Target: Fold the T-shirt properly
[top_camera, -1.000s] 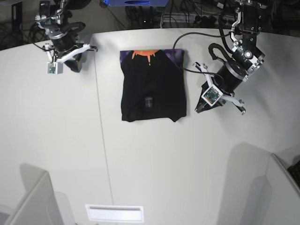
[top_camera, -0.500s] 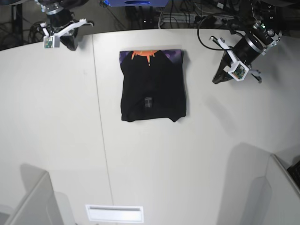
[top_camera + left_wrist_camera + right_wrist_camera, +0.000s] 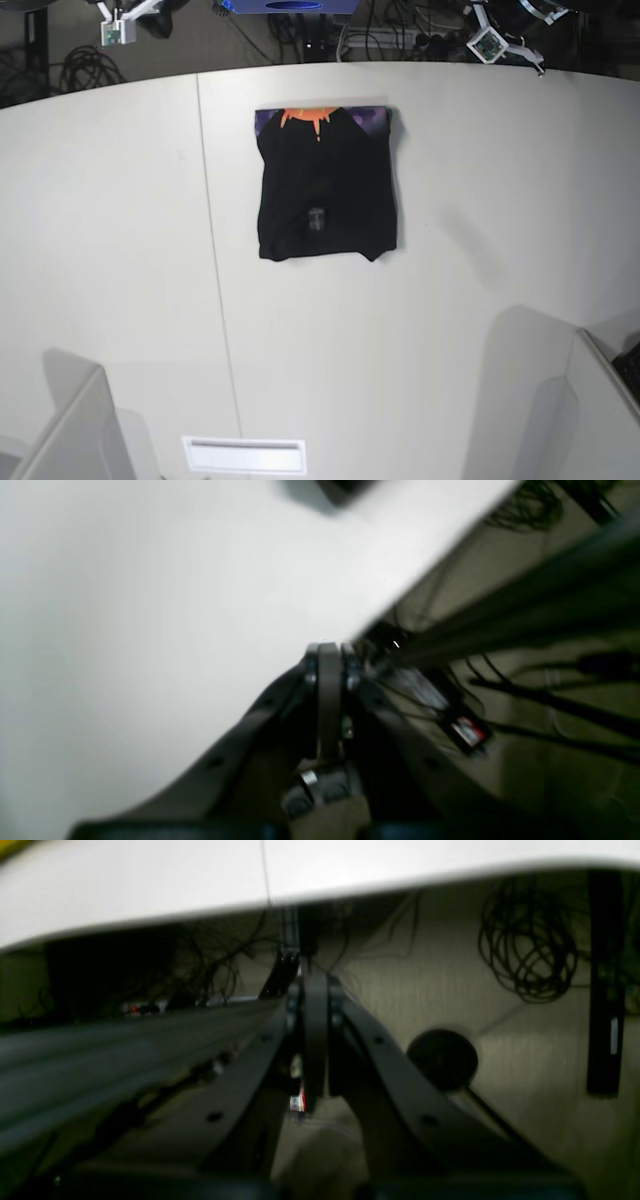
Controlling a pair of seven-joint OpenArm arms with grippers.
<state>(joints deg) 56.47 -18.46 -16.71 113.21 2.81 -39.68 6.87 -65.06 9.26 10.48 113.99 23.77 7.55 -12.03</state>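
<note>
Both arms have pulled back off the surface [image 3: 120, 300] since the earlier frames: we had the left gripper [image 3: 327, 652] beside the T-shirt's right edge in the base view, and it has since lifted toward the far edge. Now only its wrist camera housing [image 3: 487, 45] shows at the top of the base view, beyond the far edge. The right gripper [image 3: 312, 975] went the same way, up and out past the far left corner.

The T-shirt [image 3: 325, 190] hasn't moved. It lies folded into a compact black rectangle on the far-middle part of the surface, with the purple and orange print showing as a strip along its far edge and a small tag near its centre. Nothing is touching it.

Only the base view shows the whole shirt. In the left wrist view we see that gripper closed, fingers pressed together with nothing between them, sitting at the surface's edge with cables [image 3: 500, 680] and floor behind; the picture is blurred. In the right wrist view that gripper is also closed and empty, out past the surface edge, over the floor, with a coil of cable [image 3: 525, 955] behind it.

We see no containers. A flat white slotted panel [image 3: 244, 455] sits at the near edge.
</note>
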